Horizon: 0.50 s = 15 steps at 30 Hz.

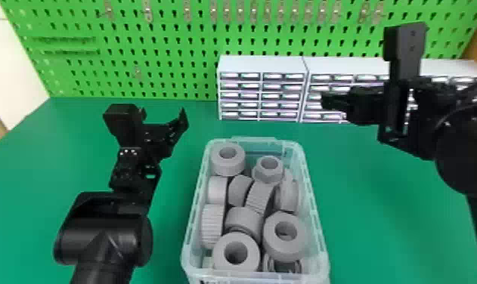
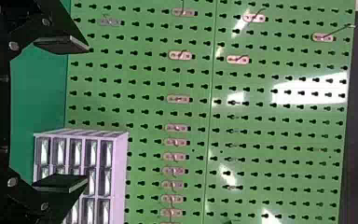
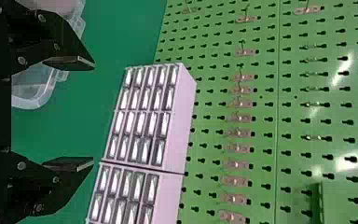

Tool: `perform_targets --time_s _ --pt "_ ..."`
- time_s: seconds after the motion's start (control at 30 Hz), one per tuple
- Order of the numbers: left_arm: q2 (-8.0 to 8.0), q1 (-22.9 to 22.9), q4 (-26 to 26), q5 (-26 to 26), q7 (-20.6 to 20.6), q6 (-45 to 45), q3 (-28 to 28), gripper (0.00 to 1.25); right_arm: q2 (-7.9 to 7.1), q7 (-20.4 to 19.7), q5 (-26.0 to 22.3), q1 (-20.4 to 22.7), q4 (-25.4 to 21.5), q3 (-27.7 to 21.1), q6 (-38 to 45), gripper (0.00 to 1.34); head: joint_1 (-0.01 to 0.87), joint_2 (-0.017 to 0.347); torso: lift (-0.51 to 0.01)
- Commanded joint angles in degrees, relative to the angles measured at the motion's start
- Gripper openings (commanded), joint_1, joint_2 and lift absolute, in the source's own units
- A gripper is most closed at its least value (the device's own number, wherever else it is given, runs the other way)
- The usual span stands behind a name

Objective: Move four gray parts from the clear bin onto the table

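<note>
Standing wide apart, the flat black fingers of my left gripper point(image 1: 164, 116) hold nothing; the head view places it left of and beyond the near end of the clear plastic, rectangular bin point(image 1: 316, 219). My right gripper point(image 1: 335, 104), whose flat black fingers are likewise spread wide and empty in its wrist view, lies to the right of the bin, in front of the pale, many-drawered storage cabinets point(image 1: 264, 65). The bin rests on the smooth green table point(image 1: 366, 196), between my two arms, and contains the matte gray parts point(image 1: 228, 168), piled and touching one another. Within it, a thick gray ring occupies the far left corner, its hole upward; a smaller gray nut-like piece point(image 1: 267, 174), with a faceted lower portion, lies to its right. Gray ribbed pieces point(image 1: 212, 226) lie on their sides, one against the left wall and another near the middle. Two large gray rings point(image 1: 219, 253) lie side by side toward the near end, holes showing. Behind the table rises the bright green perforated pegboard point(image 1: 154, 41), bearing a row of small metal hooks point(image 1: 187, 11) above the cabinets.
</note>
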Motion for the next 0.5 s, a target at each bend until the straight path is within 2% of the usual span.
perform_targets --time_s 0.0,0.47 --pt "-0.15 0.09 0.00 0.09 0.07 0.05 0.02 0.96 -0.16 0.00 -0.92 -2.10 1.24 1.70 2.62 0.81 0.693 0.072 -0.052" --pt "-0.15 -0.62 -0.09 0.09 0.07 0.58 -0.42 0.96 -0.07 0.00 -3.11 -8.43 8.36 8.03 4.73 0.81 0.693 0.072 -0.052"
